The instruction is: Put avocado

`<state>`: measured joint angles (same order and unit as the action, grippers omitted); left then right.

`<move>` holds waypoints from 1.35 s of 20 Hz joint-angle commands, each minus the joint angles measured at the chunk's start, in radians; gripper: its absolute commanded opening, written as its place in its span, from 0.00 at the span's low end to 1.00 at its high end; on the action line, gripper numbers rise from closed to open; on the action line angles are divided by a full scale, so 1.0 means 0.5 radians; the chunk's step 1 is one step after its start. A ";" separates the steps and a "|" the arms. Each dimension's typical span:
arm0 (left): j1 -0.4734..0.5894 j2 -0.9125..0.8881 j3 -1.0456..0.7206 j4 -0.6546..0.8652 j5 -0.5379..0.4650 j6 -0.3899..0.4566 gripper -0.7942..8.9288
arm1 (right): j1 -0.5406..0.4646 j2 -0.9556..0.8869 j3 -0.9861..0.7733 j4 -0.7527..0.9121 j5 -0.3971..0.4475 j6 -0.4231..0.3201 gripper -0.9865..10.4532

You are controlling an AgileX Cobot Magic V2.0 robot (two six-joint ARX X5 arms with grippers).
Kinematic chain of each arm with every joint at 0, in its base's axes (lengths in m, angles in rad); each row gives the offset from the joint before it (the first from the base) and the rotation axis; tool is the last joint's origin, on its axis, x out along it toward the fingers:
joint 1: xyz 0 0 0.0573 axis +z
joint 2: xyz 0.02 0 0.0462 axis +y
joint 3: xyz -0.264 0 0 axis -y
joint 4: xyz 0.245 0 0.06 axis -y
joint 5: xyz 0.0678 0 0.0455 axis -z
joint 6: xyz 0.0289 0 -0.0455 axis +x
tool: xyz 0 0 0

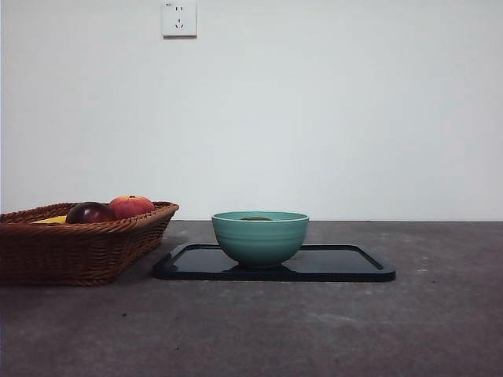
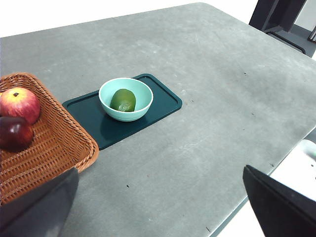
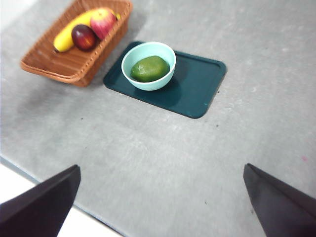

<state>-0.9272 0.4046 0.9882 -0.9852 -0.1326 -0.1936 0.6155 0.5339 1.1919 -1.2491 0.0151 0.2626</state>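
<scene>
Avocado [image 3: 149, 68] lies inside the light green bowl [image 3: 148, 64], which stands on the dark tray [image 3: 197, 86] near the middle of the table [image 3: 163, 163]. In the front view only a sliver of its dark top shows above the bowl's rim. Just beside the tray sits the wicker basket [image 3: 74, 59], holding a red-orange fruit [image 3: 102, 23], a dark maroon fruit [image 3: 84, 37] and a banana [image 3: 71, 33].

Both arms hang high and well away from the things. The left gripper [image 2: 158, 212] has its jaws spread wide with nothing between them, and the right gripper [image 3: 158, 207] is likewise wide apart and empty.

Judging by how things lie, the placing looks done: the fruit rests in the bowl and neither gripper touches it. What remains, if anything, is to hold both arms clear. To do that well, any move should go up and away from the bowl rather than across it, since a sweep at rim height could knock the bowl along the smooth tray or tip the fruit out. The basket's raised edge next to the tray calls for the same care on that side.
</scene>
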 commanded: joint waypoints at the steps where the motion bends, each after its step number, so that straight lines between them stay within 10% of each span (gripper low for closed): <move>1: -0.017 0.005 0.020 0.025 -0.008 0.016 0.62 | 0.018 -0.103 0.013 -0.092 0.000 0.031 0.56; 12: -0.017 0.005 0.020 0.026 -0.008 0.017 0.62 | 0.018 -0.226 0.013 -0.166 0.000 0.037 0.56; 14: -0.017 0.005 0.020 0.024 -0.008 0.017 0.47 | 0.018 -0.226 0.013 -0.166 0.000 0.036 0.45; 16: -0.017 0.005 0.020 0.025 -0.008 0.018 0.14 | 0.018 -0.226 0.013 -0.165 0.002 0.036 0.08; 27: -0.017 0.005 0.021 0.026 -0.008 0.017 0.10 | 0.018 -0.226 0.014 -0.147 0.023 0.036 0.10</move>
<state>-0.9272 0.4046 0.9882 -0.9852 -0.1326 -0.1932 0.6155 0.4183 1.1885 -1.3323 0.0235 0.2707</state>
